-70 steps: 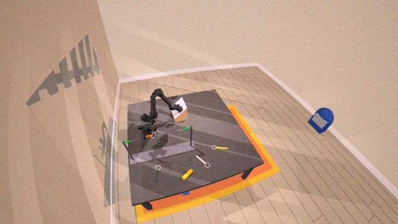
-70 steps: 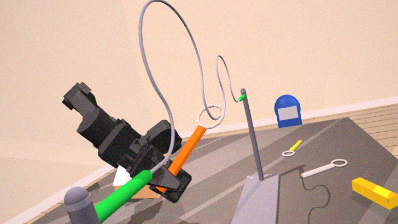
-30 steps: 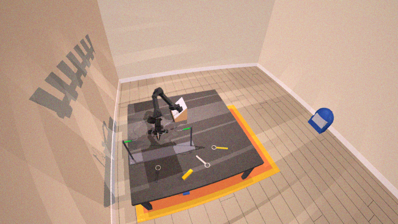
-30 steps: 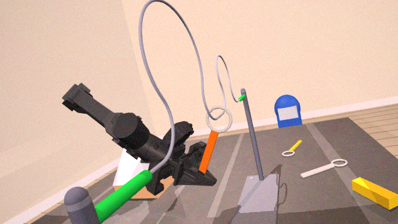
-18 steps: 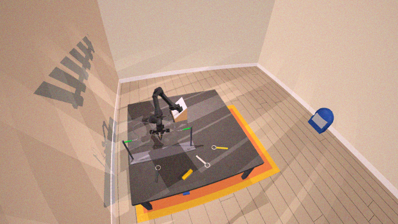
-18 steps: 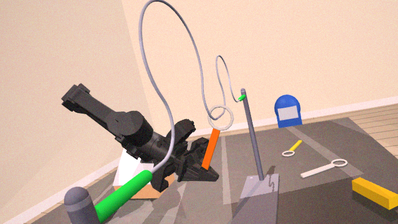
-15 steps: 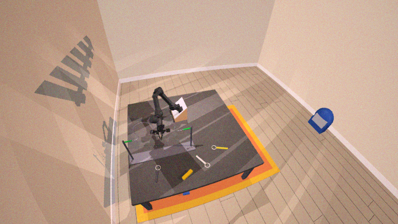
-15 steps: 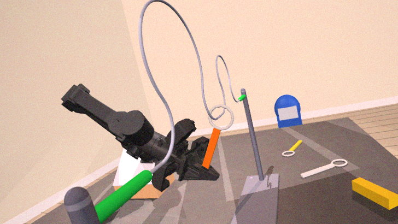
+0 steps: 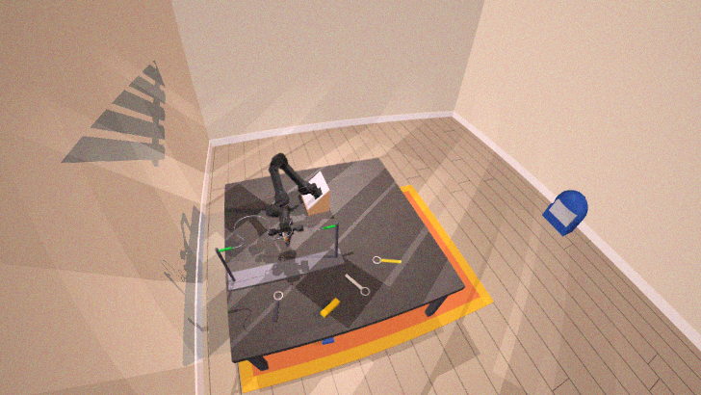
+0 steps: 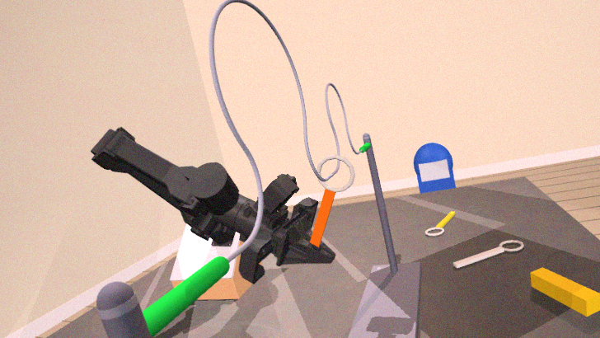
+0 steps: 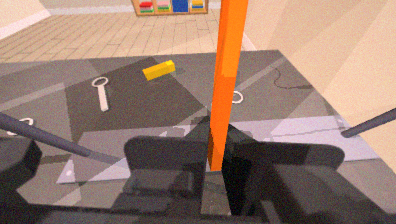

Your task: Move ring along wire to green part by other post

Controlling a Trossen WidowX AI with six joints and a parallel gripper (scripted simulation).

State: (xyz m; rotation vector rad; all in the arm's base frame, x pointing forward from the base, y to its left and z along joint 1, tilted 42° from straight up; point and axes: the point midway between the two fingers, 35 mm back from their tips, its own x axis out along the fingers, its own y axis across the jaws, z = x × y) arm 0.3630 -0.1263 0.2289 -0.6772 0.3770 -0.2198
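Observation:
My gripper [image 10: 308,243] is shut on the lower end of the orange handle [image 10: 322,218], which stands nearly upright. The handle also shows in the wrist view [image 11: 225,85], rising from between the fingers. The white ring [image 10: 335,172] sits at the handle's top with the thin grey wire [image 10: 312,166] passing through it, between the wire's two loops. The far post [image 10: 380,201] carries a short green part [image 10: 364,147] at its top. The near post [image 10: 119,308] carries a long green part [image 10: 189,287]. In the overhead view the gripper [image 9: 286,238] hangs midway between the two posts.
Loose on the table lie a yellow-handled ring [image 10: 438,224], a white-handled ring [image 10: 489,254], a dark-handled ring [image 9: 277,302] and a yellow block [image 10: 564,290]. A white-and-tan box [image 9: 316,198] stands behind the arm. A blue object [image 10: 433,167] rests by the wall.

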